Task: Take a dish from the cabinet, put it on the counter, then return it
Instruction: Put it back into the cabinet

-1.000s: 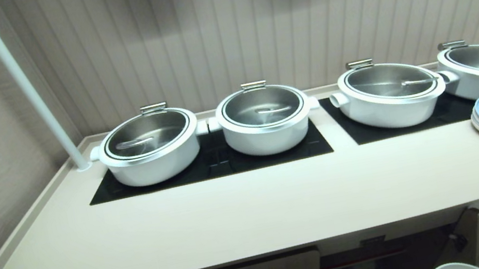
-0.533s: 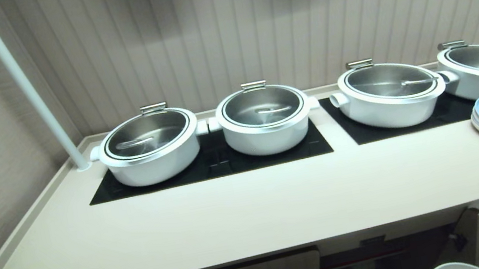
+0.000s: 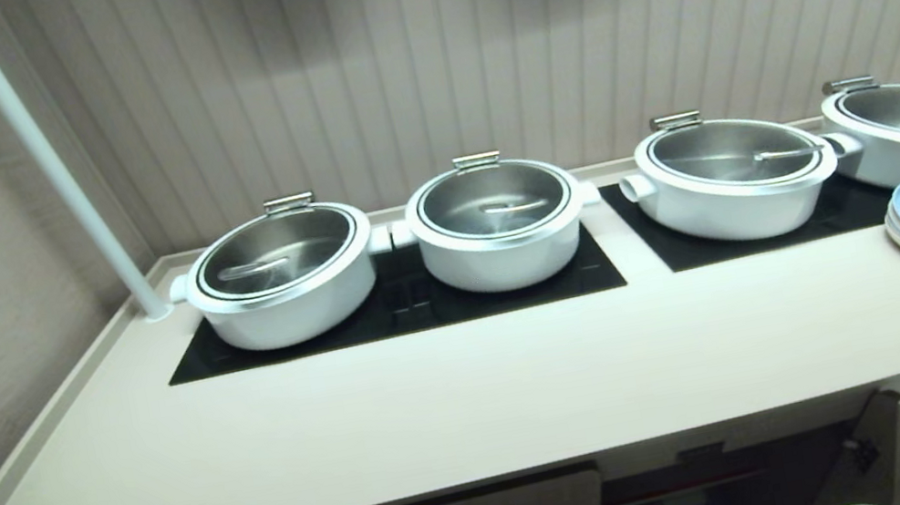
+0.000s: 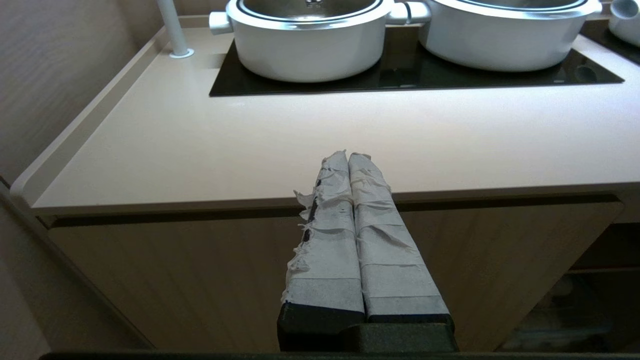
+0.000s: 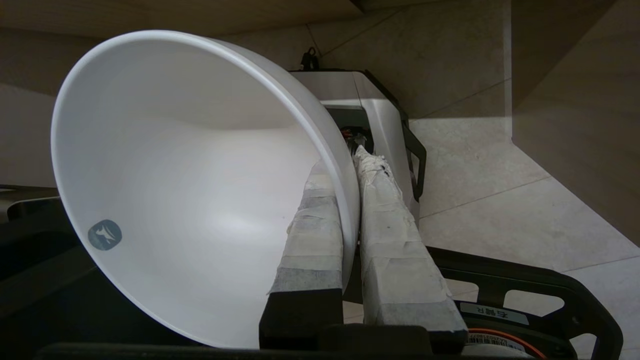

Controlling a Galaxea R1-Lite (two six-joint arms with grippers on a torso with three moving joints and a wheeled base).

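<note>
Right gripper (image 5: 350, 165) pinches the rim of the small glossy white round bowl (image 5: 190, 190) below the cream-beige counter (image 3: 477, 405); the thin rim grip may slip. Left gripper (image 4: 348, 159) pressed together, parked.

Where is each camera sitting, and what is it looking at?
Head view: high up, looking down on the counter and four lidded pots; no arm shows.
Left wrist view: behind the shut left gripper, above the height of the counter's front edge, facing the pots and a closed cabinet door.
Right wrist view: behind the right gripper, fingers pinching the white bowl rim, floor beyond.
Head and left wrist views share the counter and pots.
</note>
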